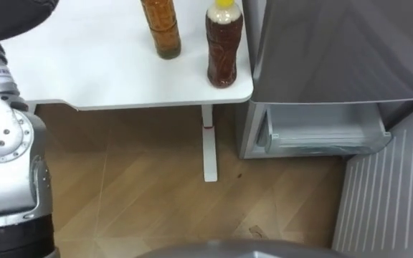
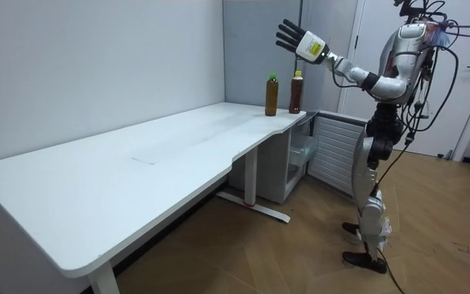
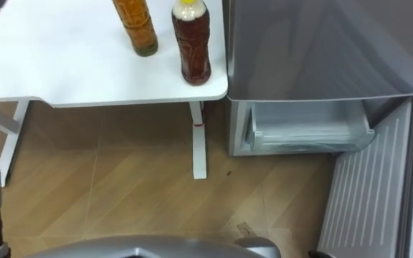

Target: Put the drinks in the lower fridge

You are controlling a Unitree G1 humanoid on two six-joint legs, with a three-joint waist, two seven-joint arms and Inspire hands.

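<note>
While I stand at the end of the table (image 1: 84, 64) beside the fridge (image 1: 335, 50), my left hand (image 2: 300, 41) is raised high over it, fingers (image 2: 286, 33) spread straight and holding nothing. The amber bottle (image 1: 162, 29) and the dark bottle (image 1: 224, 46) stand upright, just beside each other, near the table's corner. Below, the lower fridge door (image 1: 386, 193) hangs open, baring a pale drawer (image 1: 321, 135).

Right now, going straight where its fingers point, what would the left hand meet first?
Probably nothing near: the left hand points upward, above both bottles, toward the grey wall; depth unclear.
</note>
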